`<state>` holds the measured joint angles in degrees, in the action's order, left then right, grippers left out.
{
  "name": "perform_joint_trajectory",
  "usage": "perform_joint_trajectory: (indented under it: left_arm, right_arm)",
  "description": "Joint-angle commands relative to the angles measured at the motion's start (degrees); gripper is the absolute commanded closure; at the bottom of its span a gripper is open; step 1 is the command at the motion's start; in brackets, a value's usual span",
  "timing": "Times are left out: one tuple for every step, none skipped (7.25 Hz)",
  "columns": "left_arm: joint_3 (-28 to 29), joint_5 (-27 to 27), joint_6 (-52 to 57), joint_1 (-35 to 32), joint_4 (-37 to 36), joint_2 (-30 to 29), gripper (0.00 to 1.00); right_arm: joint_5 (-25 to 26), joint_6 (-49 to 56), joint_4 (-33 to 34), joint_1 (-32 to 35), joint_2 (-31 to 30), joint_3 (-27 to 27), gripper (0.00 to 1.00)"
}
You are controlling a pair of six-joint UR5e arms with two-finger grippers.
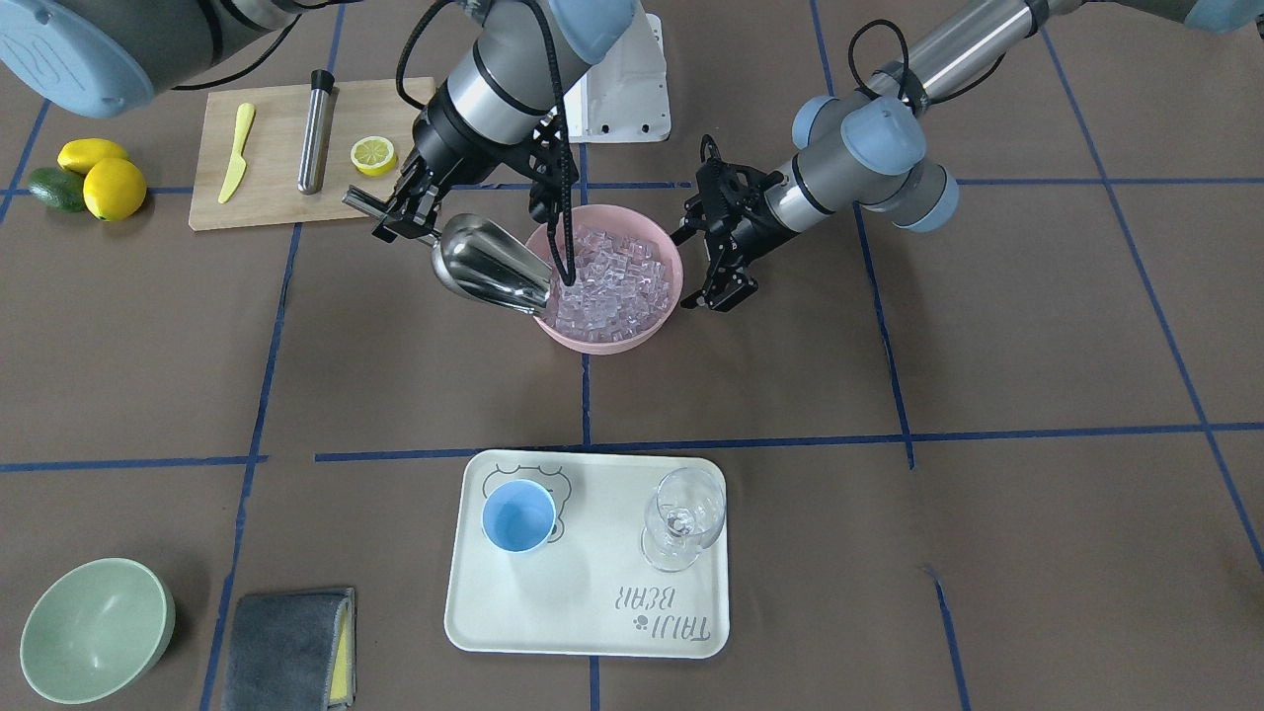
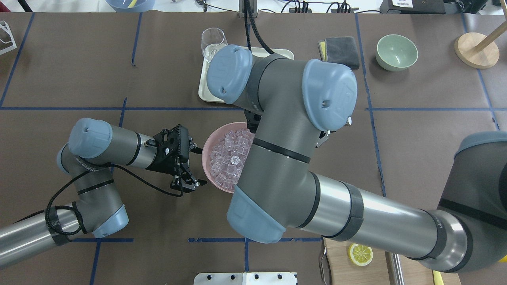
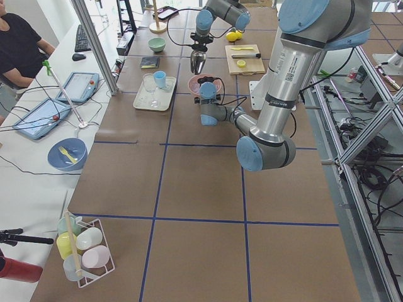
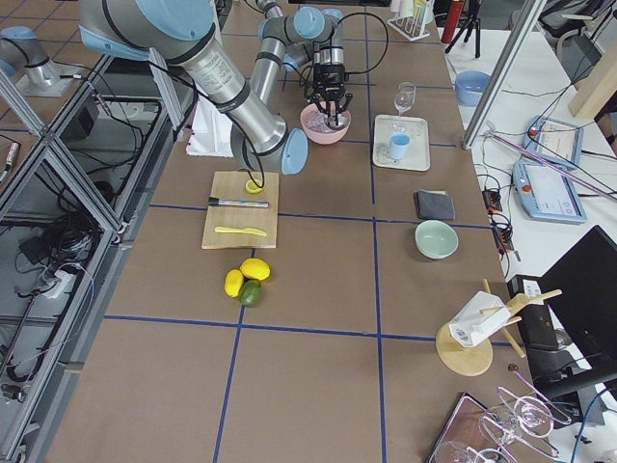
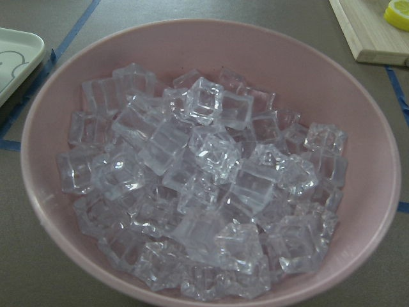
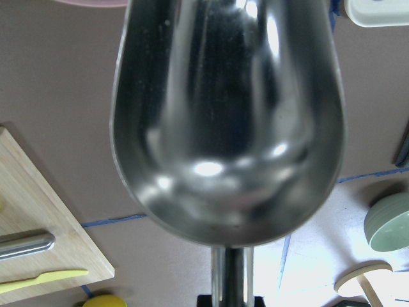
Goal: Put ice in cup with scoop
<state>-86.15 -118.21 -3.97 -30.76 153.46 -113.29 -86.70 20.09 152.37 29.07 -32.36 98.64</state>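
A heap of clear ice [image 1: 614, 279] [image 5: 204, 179] fills a pink bowl [image 1: 664, 252] [image 2: 206, 158] at the table's middle. The shiny steel scoop [image 1: 489, 265] [image 6: 230, 115] is empty and slants down, its open end at the bowl's rim just over the ice. My right gripper [image 1: 407, 212] is shut on the scoop's thin handle. On the bowl's other side my left gripper [image 1: 701, 269] [image 2: 195, 166] stands open and holds nothing. The light-blue cup [image 1: 518, 516] [image 4: 399, 147] stands upright and empty on a cream tray [image 1: 592, 632]; the overhead view hides it behind my right arm.
A clear wine glass [image 1: 683, 513] shares the tray. A pale green bowl [image 1: 94, 627] and a grey cloth [image 1: 286, 647] lie beside it. The wooden board [image 1: 267, 207] holds a yellow knife, a steel tube [image 1: 316, 133] and a lemon half, with lemons [image 1: 114, 188] nearby.
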Motion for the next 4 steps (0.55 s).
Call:
perform_joint_trajectory:
  left_arm:
    - [0.02,0.00,-0.07,-0.01,0.00,0.00,0.00]
    - [0.02,0.00,-0.07,-0.01,0.00,0.00,0.00]
    - [0.02,0.00,-0.07,-0.01,0.00,0.00,0.00]
    - [0.10,0.00,-0.07,-0.01,0.00,0.00,0.00]
  right_arm:
    - [3.27,0.04,3.35,-3.39,1.25,-1.88,1.00]
    - [3.38,0.82,3.81,-3.49,1.42,-1.96,1.00]
    - [4.07,1.26,3.81,-4.19,1.60,-3.44,1.00]
    - [5.21,1.35,3.81,-4.63,2.82,-5.37,1.00]
